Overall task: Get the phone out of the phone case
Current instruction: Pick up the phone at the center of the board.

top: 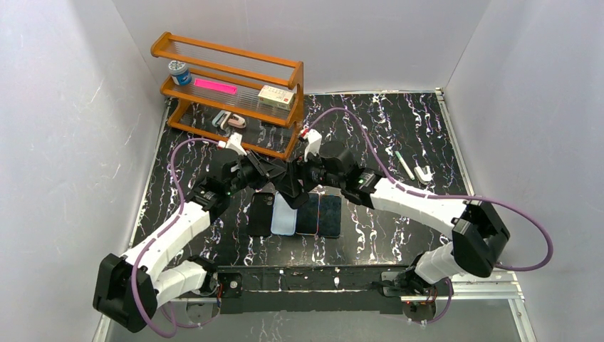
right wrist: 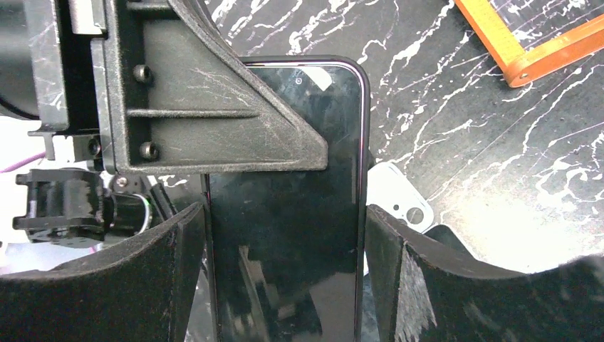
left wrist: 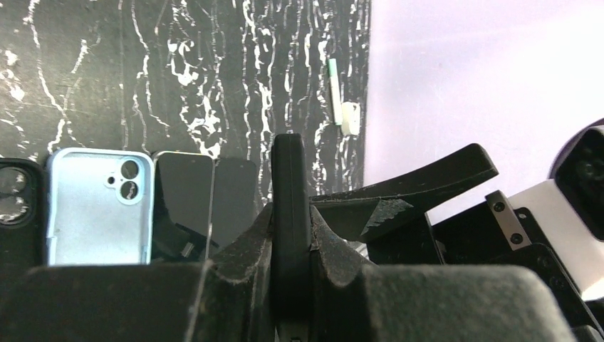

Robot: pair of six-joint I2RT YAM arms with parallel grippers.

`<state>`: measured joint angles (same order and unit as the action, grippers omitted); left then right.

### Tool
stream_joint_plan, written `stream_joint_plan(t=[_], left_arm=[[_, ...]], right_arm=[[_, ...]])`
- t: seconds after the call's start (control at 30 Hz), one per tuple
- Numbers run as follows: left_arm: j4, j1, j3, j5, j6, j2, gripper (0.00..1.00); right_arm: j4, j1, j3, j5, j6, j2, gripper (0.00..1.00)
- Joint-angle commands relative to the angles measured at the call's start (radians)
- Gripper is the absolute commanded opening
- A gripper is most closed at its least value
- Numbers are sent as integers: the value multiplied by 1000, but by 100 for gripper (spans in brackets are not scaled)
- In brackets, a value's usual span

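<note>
A black phone, screen towards the right wrist camera, hangs above the mat between both grippers. My right gripper is shut on its two long sides. My left gripper is shut on its upper part and sees it edge-on as a thick black slab. I cannot tell the case apart from the phone. In the top view the left gripper and right gripper meet at the mat's middle.
On the mat below lie a black case, a light blue case and two dark phones. A wooden rack stands at the back left. A pen and a white clip lie to the right.
</note>
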<state>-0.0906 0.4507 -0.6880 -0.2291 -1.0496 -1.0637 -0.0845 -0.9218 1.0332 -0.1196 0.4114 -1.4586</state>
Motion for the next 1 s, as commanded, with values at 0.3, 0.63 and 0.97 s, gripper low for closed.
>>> stream_joint_plan(t=[0.3,0.63,0.97], left_arm=[[-233,-23,60,152,-195,152,0],[-380,-24,84,190,-357,179,0],[-429,-24,88,175,-420,185,0]], right_arm=[[-291,114,-218,-103,344,275,99],[-391,113,-345,-144,497,346,92],[-585,113,-340,-207,555,287,76]])
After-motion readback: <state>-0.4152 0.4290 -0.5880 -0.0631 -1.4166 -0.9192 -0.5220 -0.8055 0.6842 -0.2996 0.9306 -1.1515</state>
